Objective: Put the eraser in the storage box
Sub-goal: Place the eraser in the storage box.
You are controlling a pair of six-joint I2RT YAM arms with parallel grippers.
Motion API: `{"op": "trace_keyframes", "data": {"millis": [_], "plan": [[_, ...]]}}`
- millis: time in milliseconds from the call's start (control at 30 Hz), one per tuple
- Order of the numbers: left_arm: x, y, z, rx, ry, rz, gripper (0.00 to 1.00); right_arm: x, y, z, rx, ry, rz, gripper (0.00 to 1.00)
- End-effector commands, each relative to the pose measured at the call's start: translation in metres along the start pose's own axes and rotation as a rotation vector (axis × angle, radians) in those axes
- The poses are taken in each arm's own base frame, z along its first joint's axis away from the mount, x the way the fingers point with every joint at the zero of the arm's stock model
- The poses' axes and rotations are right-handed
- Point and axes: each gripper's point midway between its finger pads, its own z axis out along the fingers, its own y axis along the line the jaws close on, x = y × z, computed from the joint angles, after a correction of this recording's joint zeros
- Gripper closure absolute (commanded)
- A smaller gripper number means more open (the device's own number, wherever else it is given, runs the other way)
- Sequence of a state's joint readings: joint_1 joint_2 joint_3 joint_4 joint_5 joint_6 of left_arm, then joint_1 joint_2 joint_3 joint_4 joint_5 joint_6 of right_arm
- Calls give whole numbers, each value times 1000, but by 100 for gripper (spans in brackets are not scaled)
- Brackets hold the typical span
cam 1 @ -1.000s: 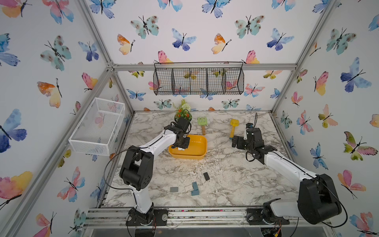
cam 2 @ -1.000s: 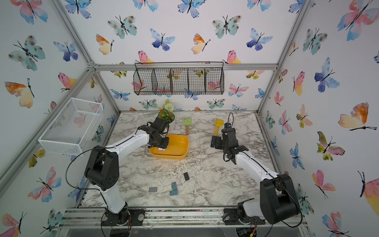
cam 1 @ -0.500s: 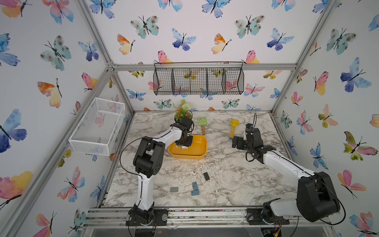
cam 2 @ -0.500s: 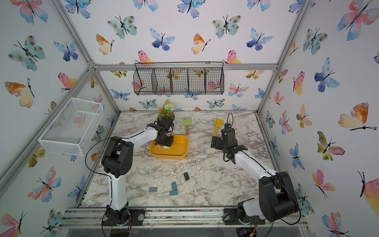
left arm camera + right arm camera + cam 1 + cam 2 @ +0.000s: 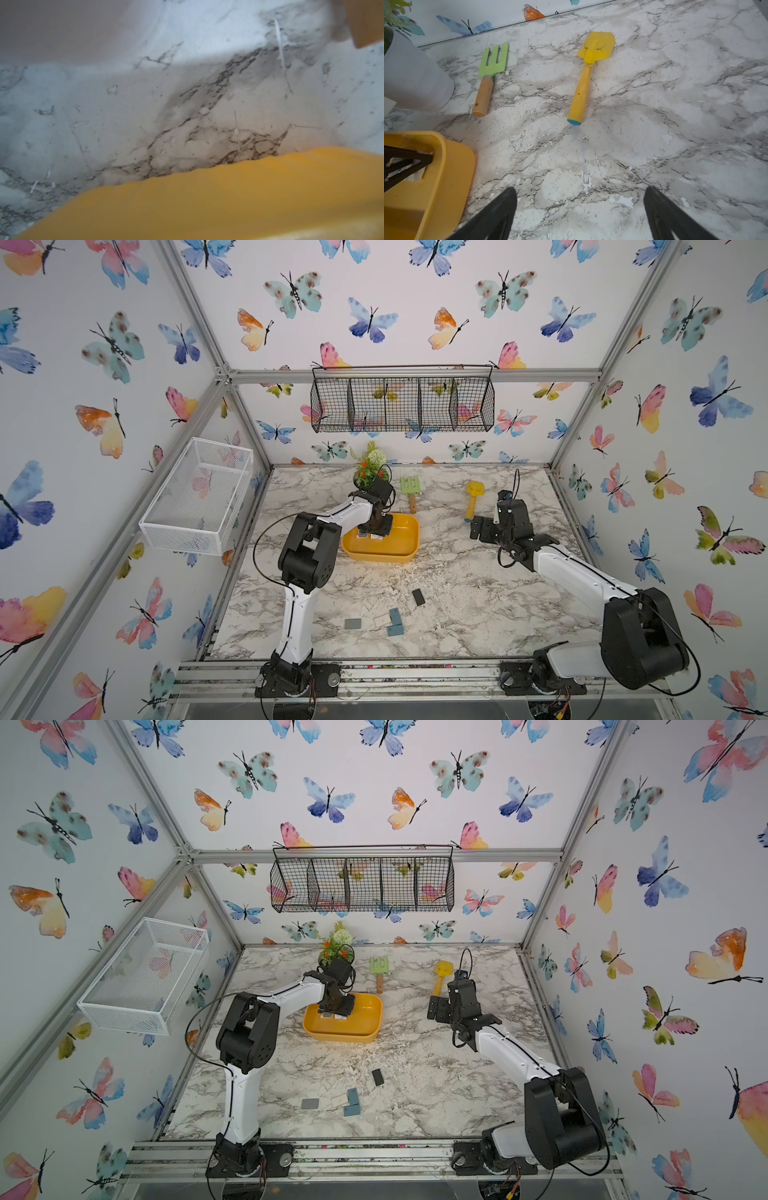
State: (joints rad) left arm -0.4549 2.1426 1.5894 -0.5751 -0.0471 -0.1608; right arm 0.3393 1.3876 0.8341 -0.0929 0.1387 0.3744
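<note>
Small flat black eraser [image 5: 418, 597] on the marble table [image 5: 478, 614], 6 o'clock from the left gripper [image 5: 372, 533]
That gripper, jaws part open with nothing visibly pinched, sits inside the shallow yellow plastic storage box [image 5: 386, 556]; the eraser's long axis runs about 11-to-5, nearer the left arm — the right gripper [image 5: 580, 189] hangs wide apart at 3 o'clock.

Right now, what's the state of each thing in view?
storage box, upright on table
left gripper, part open, down inside the box
right gripper, open, empty
black eraser, flat on table, outside box
blue eraser, flat, outside box
green fork, lying flat
yellow shovel, lying flat
flower pot, upright
wire basket, hung on back wall
</note>
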Motion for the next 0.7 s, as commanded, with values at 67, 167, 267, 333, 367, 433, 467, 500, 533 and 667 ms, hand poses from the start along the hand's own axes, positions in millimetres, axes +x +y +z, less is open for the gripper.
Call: {"op": "trace_keyframes", "data": {"millis": [67,167,267,333,367,433,467,500,533,667], "plan": [[3,12,11,-45,7,-28,71,4,-4,-1,20,12,-3,2],[5,11,16,-40,16,-32,70,4,-4,-1,18,13,-4,2],[10,13,21,-46,31,-34,54,4,-4,-1,19,12,-4,2],[11,12,22,-44,33,-36,41,4,-4,-2,17,12,-4,2],[11,13,21,-48,31,-39,38,4,-4,-2,17,11,-4,2],[9,14,18,-52,22,-37,35,3,-2,-3,8,10,-5,2],[7,14,16,-51,16,-37,34,2,-1,-4,-3,7,-10,2],[4,12,12,-44,5,-34,33,2,2,-4,-21,5,-20,2],[0,11,7,-35,-6,-34,32,1,4,-5,-32,3,-23,2],[-21,-1,-29,30,-84,-37,29,-9,18,-22,-102,-58,-49,2]]}}
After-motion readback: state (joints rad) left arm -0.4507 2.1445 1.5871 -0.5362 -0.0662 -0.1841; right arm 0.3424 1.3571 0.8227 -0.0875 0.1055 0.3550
